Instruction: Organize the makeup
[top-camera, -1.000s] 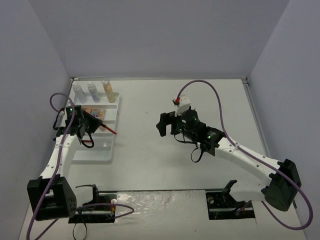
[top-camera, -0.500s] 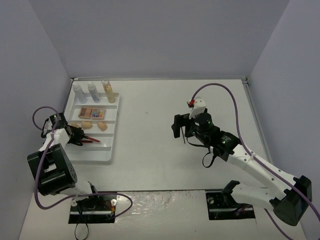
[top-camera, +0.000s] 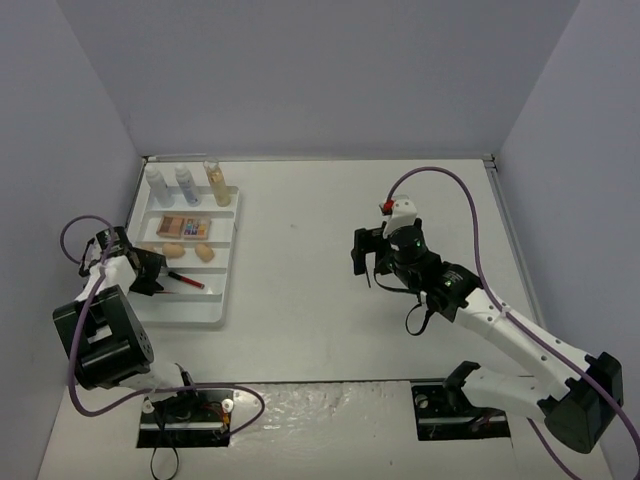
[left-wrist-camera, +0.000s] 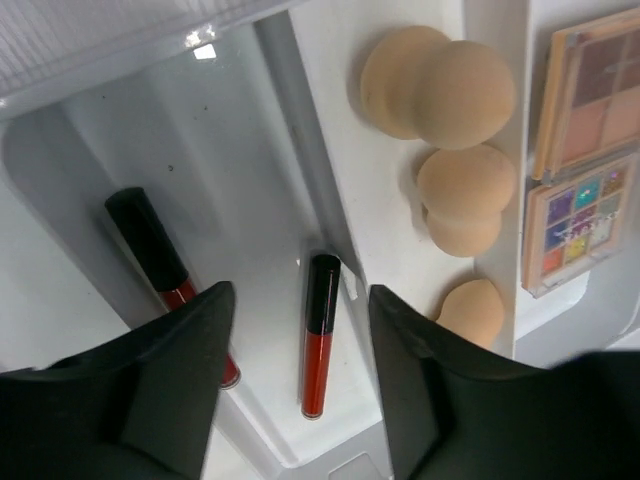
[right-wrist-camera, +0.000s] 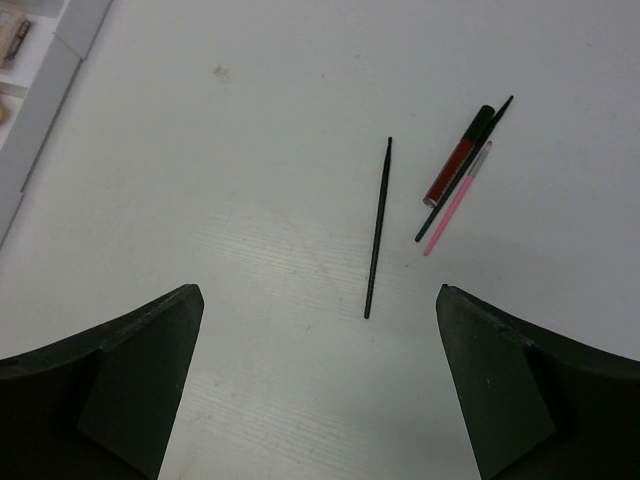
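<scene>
Left jaws hang spread and empty over a compartment of the white slotted tray (left-wrist-camera: 300, 150) where two red black-capped gloss tubes (left-wrist-camera: 317, 335) lie sorted, while right jaws gape wide above a thin black brush (right-wrist-camera: 378, 228) and a loose red tube (right-wrist-camera: 457, 158) waiting on the white surface (right-wrist-camera: 200, 150).

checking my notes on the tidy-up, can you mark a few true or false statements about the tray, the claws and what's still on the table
1. Two red tubes lie in one compartment of the tray. True.
2. The left claw grips a tube. False: it is open, holding nothing.
3. The peach sponges share the tubes' compartment. False: they lie in the next one.
4. A pink stick lies on the table below the right claw. True.
5. The right claw is shut. False: wide open.
</scene>
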